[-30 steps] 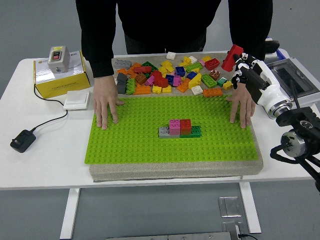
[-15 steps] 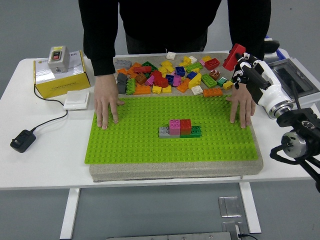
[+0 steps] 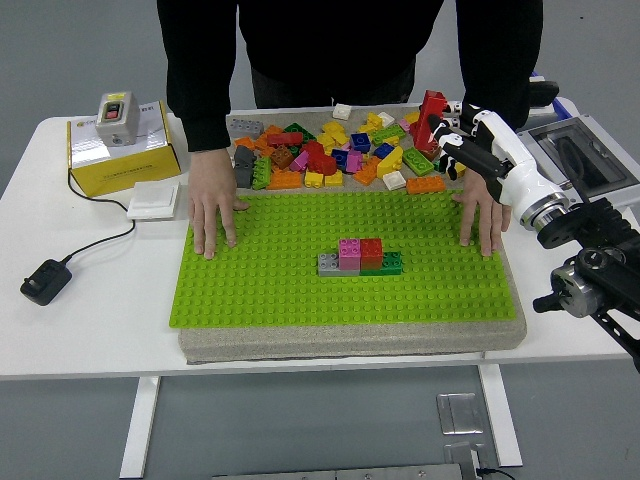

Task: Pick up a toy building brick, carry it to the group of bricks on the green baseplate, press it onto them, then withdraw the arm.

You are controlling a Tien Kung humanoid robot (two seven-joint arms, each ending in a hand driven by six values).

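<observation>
Right hand [image 3: 447,135] closed on a red brick [image 3: 432,112], held above the loose pile [image 3: 330,150] near the baseplate's far right corner; stacked group [image 3: 360,257] waiting mid green baseplate [image 3: 260,290]; person's palms [image 3: 212,210] flat on it, probably steadying it.

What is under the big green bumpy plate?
The green baseplate lies on a grey slab, which shows along its front edge and behind, under the loose bricks. The slab rests on the white table. Anything beneath the plate's middle is covered.

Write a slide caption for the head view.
Right hand carries a red brick above the loose bricks while a person steadies the green baseplate.
</observation>
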